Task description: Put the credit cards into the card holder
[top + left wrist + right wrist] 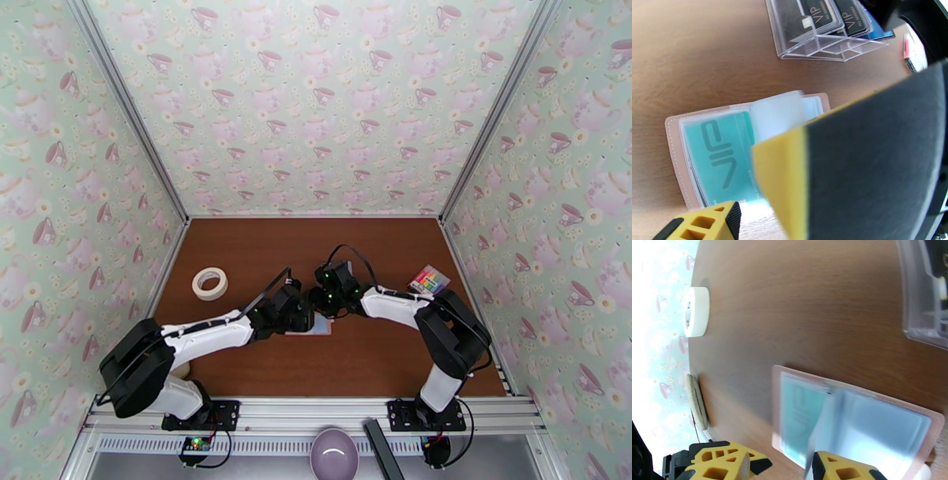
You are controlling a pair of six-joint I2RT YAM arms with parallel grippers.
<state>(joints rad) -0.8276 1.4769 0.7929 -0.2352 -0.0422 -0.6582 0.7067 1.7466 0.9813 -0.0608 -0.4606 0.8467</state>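
Brown wood-grain worktop (pixel 261 245). Tape roll (pixel 209 283) laid flat toward left rear. Pink card holder (pixel 675 130) laid open at centre, clear pockets up. Clear rack (pixel 817 41) set near it, apart. Striped pad (pixel 428 279) placed near right edge. Flat round disc (pixel 697 402) seen at left edge.

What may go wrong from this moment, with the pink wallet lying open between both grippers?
1. The clear pocket leaf of the small pink book-style wallet stands lifted and blurred; it may flop over the teal card.
2. The left gripper and right gripper crowd above the wallet; they might bump.
3. The wallet lies loose on the smooth brown table, so a push may slide it.
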